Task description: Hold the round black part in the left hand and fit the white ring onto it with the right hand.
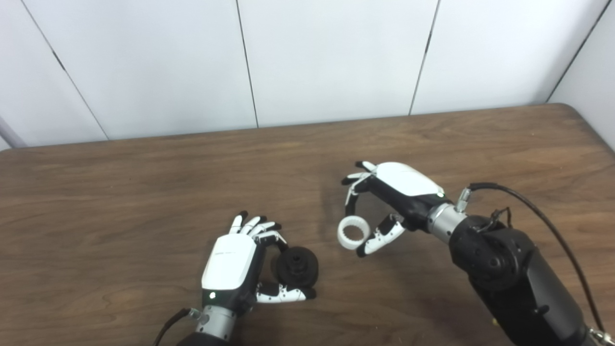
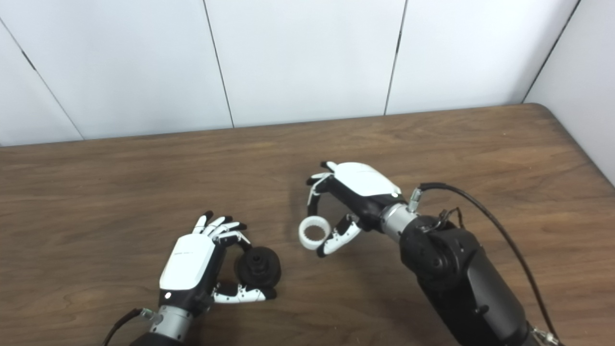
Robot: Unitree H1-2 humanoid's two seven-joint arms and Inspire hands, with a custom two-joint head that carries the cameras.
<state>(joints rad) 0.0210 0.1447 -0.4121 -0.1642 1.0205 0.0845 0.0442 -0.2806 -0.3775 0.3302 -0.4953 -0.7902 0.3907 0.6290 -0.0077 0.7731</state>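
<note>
The left hand [image 1: 230, 264] is gripping the round black part [image 1: 298, 265] between its fingers and thumb, just above the wooden worktop [image 1: 144, 192]. To its right, the right hand [image 1: 384, 202] is pinching the white toothed ring [image 1: 353, 233] between thumb and fingertips, holding it near the black part, not touching it.

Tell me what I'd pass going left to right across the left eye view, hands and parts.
left hand → round black part → white ring → right hand
</note>
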